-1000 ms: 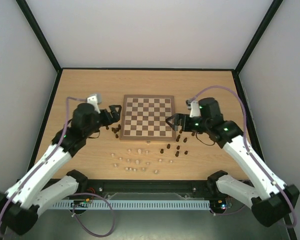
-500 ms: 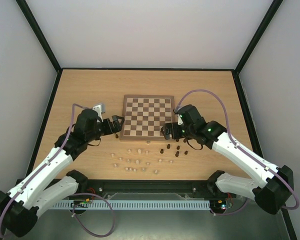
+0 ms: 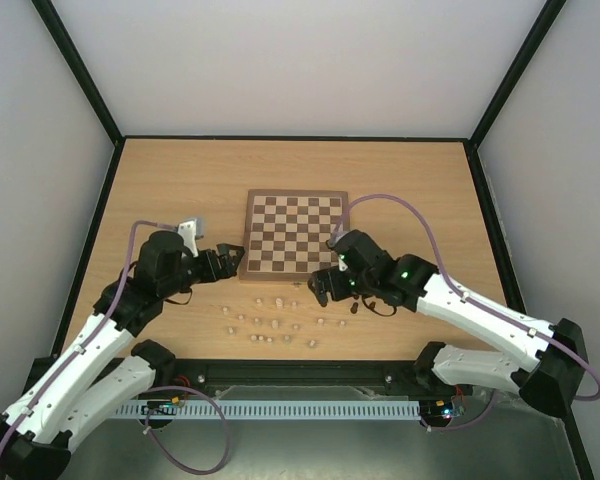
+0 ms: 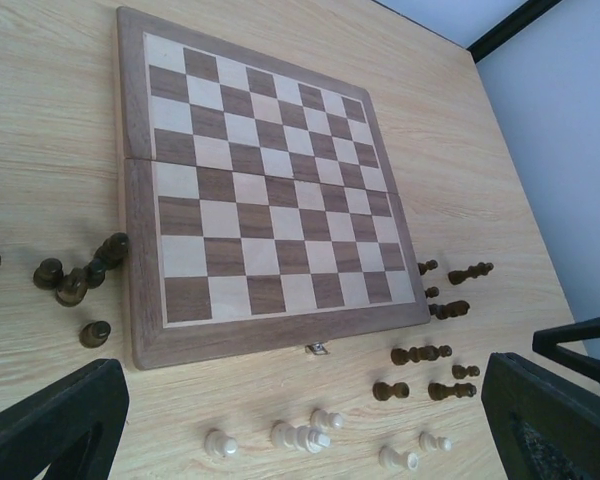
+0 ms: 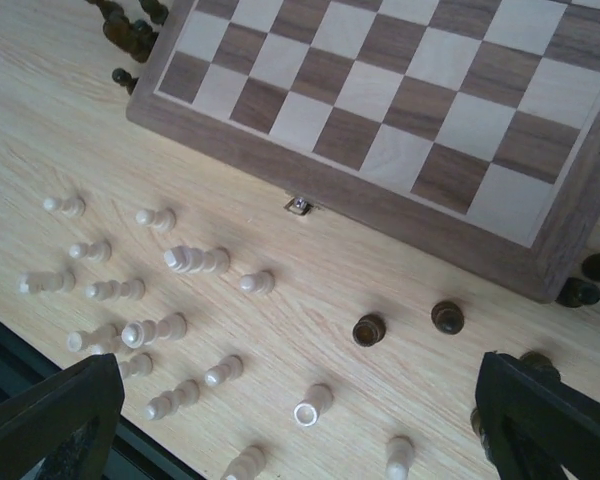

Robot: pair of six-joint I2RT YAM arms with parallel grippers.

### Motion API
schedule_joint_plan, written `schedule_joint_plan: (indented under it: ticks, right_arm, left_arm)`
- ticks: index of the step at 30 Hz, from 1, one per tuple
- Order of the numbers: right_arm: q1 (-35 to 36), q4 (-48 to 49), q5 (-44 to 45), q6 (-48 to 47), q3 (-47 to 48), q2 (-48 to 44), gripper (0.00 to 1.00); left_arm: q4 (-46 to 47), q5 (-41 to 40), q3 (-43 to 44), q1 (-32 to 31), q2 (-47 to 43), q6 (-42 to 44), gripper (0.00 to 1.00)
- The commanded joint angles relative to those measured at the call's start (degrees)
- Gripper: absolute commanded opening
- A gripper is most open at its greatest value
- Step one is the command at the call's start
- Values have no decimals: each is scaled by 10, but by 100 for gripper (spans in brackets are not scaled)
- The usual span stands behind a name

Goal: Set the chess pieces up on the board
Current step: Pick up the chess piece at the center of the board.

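1. Board (image 3: 294, 233) is laid flat on the tabletop (image 3: 420, 180), its sides square to the table's sides. Its small metal clasp (image 5: 298, 205) is set midway along the edge nearest the arm bases.
2. Pale pieces (image 5: 180, 260) are scattered on the tabletop in front of the board's near edge. They are standing upright.
3. Dark pieces (image 4: 430, 355) off the board's near right corner are standing upright. Two upright dark pieces (image 5: 368, 330) are seen from above just in front of the near edge.
4. A dark cluster (image 4: 72, 288) is gathered just beside the board's near left corner.
5. The left gripper (image 3: 230, 258) is held by the board's near left corner, fingers spread wide apart.
6. The right gripper (image 3: 320, 287) is held in front of the board's near right corner, jaws likewise wide apart.
7. A second earlier, both grippers were placed farther back, beside the board's left and right edges. Since then they have been drawn toward its near corners, while the pieces are left unmoved.
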Motion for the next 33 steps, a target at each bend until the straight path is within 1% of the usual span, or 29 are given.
schedule_joint_plan:
  ticks: [1,4,7,10,13,17,18,22,30,33]
  right_arm:
    - [63,-35,85,24,26,28,94]
    - [109,-35,109,29,35,60,92]
    - [143,-32,115,27,49,96,80]
    - [179,-31,128,26,70,132,75]
    - [207,-36,138,25,96,164,73]
    - [238,-50,136,24,135,217,61]
    - [247,-54,134,24,144,227,56]
    - [261,-76,125,37,163,262,44]
    - [277,-83,100,58,171,287,35]
    - [282,-81,97,60,173,306,34]
  left_arm:
    - [-39,-11,9,-4,-2,3,99]
    - [-53,-18,24,-4,11,9,100]
    - [-46,-9,23,-3,8,2,100]
    - [-48,-14,32,-4,9,-3,100]
    - [-54,-21,41,-4,9,-7,100]
    - [-79,-51,58,-4,7,-12,100]
    - [-90,-61,64,-4,6,-12,99]
    - [-118,-93,80,-4,2,-11,100]
    - [-126,-95,84,-4,-9,-7,100]
    - [-128,-94,90,-4,-7,-7,100]
